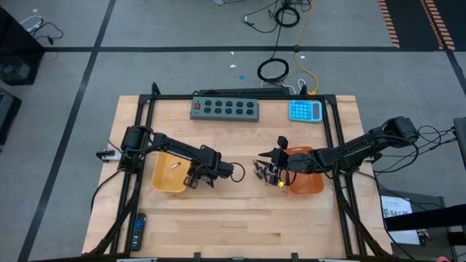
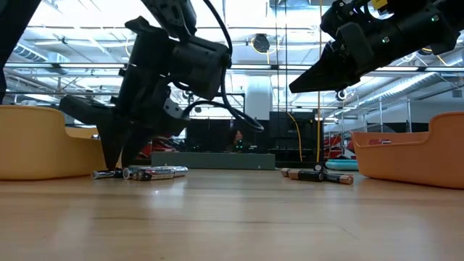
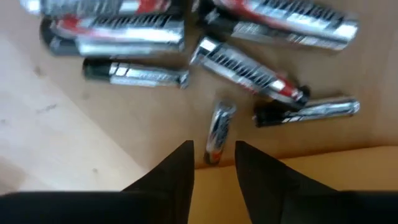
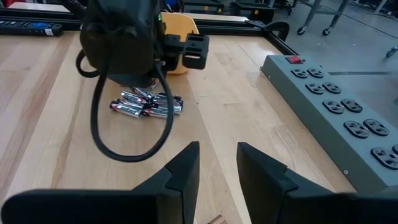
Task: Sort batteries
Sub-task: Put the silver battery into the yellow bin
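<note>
The wooden surface [image 1: 240, 218] fills the middle of the high view, with a yellow tray [image 1: 169, 175] left of centre and an orange tray [image 1: 304, 180] right of centre. A grey power strip [image 1: 225, 108] lies along the upper edge.

The left hand [image 1: 198, 179] hangs low just right of the yellow tray, fingers spread a little over a cluster of batteries [image 3: 249, 62]. One thin battery [image 3: 219, 132] lies end-on just ahead of the gap, near the tray wall. The right hand [image 1: 275, 169] hovers at the orange tray's left edge, above a second heap of batteries [image 1: 261, 169]; its fingers are parted and hold nothing.

To do this pick well, the left hand should probably centre on that single thin battery, turn so its fingers close across the body, and descend without nudging the neighbours.
</note>
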Robot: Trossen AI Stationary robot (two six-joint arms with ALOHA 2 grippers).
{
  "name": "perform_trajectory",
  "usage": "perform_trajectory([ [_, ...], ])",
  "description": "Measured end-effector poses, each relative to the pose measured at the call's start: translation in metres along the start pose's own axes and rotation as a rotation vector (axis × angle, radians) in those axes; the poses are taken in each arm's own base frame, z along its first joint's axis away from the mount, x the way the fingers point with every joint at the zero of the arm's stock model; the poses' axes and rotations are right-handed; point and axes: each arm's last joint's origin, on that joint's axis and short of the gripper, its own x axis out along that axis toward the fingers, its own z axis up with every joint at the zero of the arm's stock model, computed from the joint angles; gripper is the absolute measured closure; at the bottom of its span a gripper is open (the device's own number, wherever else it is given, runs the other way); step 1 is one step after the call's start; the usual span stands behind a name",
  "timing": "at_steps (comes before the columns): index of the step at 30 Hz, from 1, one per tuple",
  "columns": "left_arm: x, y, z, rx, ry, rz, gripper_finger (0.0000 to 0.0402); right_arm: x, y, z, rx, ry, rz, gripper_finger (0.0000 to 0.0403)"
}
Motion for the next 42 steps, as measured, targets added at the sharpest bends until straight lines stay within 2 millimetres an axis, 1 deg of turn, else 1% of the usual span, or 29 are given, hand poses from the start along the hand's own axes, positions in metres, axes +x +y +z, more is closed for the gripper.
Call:
perform_trajectory([
  [5, 0.002, 0.002, 0.005, 0.018, -0.035, 0.005, 0.0287, 0.0, 0.0, 0.0, 0.0, 0.0, 0.0, 0.0305],
  [9, 0.011, 0.006, 0.009, 0.046, -0.006, -0.006, 0.0303, 0.0, 0.0, 0.0, 0.0, 0.001, 0.0, 0.0305],
  [12, 0.018, 0.007, 0.012, 0.074, 0.017, -0.013, 0.033, 0.0, 0.0, 0.0, -0.001, 0.001, 0.0, 0.0305],
  [15, 0.02, 0.007, 0.013, 0.111, 0.031, 0.001, 0.0374, 0.0, 0.0, 0.0, -0.002, 0.002, 0.0, 0.0305],
  [16, 0.02, 0.007, 0.013, 0.116, 0.03, 0.002, 0.038, 0.0, 0.0, 0.0, -0.003, 0.002, 0.0, 0.0305],
  [22, 0.019, 0.008, 0.014, 0.101, 0.029, 0.011, 0.038, 0.0, 0.0, -0.001, -0.006, 0.008, -0.001, 0.0305],
  [27, 0.003, 0.01, 0.016, 0.077, 0.027, 0.053, 0.038, 0.0, 0.0, -0.001, -0.006, 0.008, -0.001, 0.0305],
  [29, -0.011, 0.012, 0.016, 0.051, -0.024, 0.091, 0.0381, 0.0, 0.0, -0.001, -0.006, 0.007, -0.001, 0.0305],
  [31, -0.024, 0.013, 0.009, 0.03, -0.029, 0.107, 0.0381, 0.0, 0.0, 0.0, -0.002, 0.006, -0.001, 0.0305],
  [37, -0.048, 0.012, -0.007, -0.049, -0.073, 0.124, 0.0381, 0.0, 0.0, -0.001, 0.002, 0.008, -0.001, 0.0305],
  [40, -0.053, 0.011, -0.012, -0.075, -0.07, 0.123, 0.0381, 0.0, 0.0, -0.001, 0.004, 0.008, -0.001, 0.0305],
  [42, -0.057, 0.009, -0.02, -0.095, -0.033, 0.105, 0.0381, 0.0, 0.0, -0.001, 0.004, 0.009, -0.001, 0.0305],
])
